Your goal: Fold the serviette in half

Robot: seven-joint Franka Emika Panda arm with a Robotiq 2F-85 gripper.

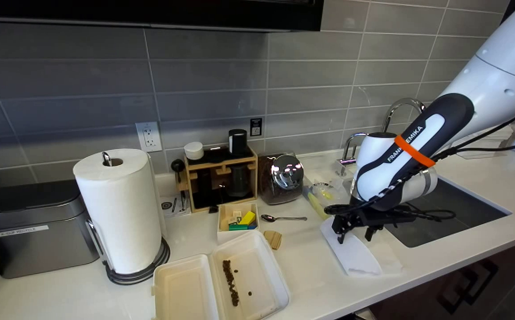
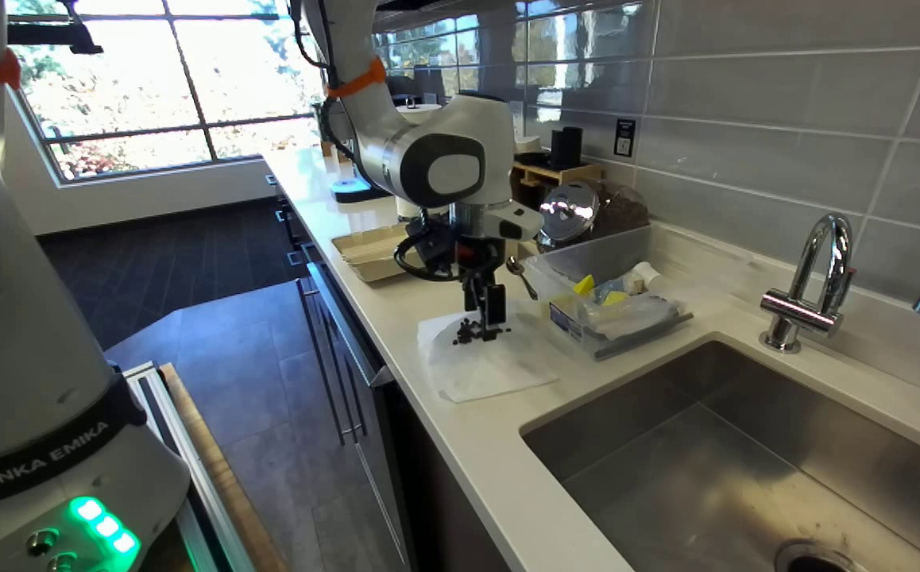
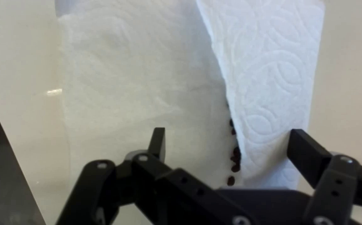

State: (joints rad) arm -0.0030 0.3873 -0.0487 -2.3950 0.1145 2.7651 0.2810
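Clock read on each picture, 12 at its top edge. The serviette (image 3: 121,78) lies on the counter (image 1: 304,262); in an exterior view the sink (image 2: 698,477) is toward its 4 o'clock. Fold only partial: in the wrist view the flap (image 3: 271,78) comes in from the crease (image 3: 312,68) near 3 o'clock, its free edge (image 3: 230,90) slanting from about half past eleven to half past five, well short of the far edge (image 3: 71,103) at 9. Dark specks (image 3: 236,160), probably loose beans, show beneath it toward 4.

Gripper (image 3: 228,139): released, fingers spread wide, no paper pinched. Contact with the flap: cannot tell.

Step in hand, we judge: drawing the flap across toward 9. We should pinch the free edge nearer 12, where no specks show, taking the upper ply alone; a caught lower layer (image 3: 112,131) would likely drag or tear. Carry in a low, slow arc so the specks don't roll. The 6 o'clock end needs more travel, to cancel the skew, and the crease must shift toward 9. Match edges, let go, then press the crease from 12 to 6.
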